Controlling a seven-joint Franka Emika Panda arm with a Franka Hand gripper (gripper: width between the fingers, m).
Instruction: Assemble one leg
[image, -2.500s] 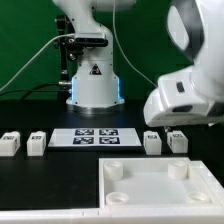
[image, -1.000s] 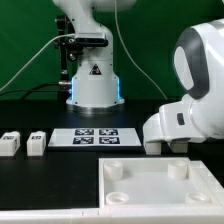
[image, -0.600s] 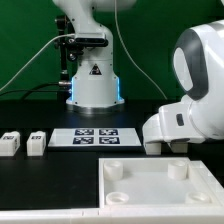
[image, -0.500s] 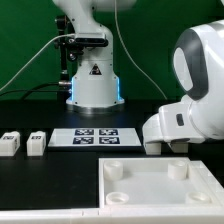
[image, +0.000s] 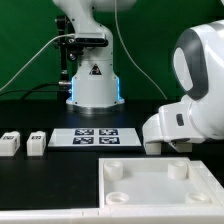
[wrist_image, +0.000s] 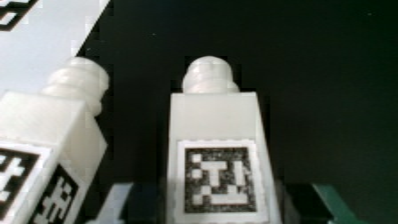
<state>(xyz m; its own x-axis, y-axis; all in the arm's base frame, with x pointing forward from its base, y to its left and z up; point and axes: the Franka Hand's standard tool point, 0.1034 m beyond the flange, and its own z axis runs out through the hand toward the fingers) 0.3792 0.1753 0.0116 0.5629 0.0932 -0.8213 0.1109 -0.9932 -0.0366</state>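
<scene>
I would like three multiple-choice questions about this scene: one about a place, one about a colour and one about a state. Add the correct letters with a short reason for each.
1. In the exterior view, where does the marker board lie in relation to the two uncovered legs?
A. on that view's left of them
B. on that view's right of them
C. on top of them

2. What colour is the slab?
A. black
B. green
C. white

3. The slab's visible corner sockets are
A. each holding a leg
B. holding nothing
C. hidden under the marker board

Key:
1 B, because the legs sit nearer that view's left edge.
2 C, because it shows white against the black table.
3 B, because only bare round rims show.
</scene>
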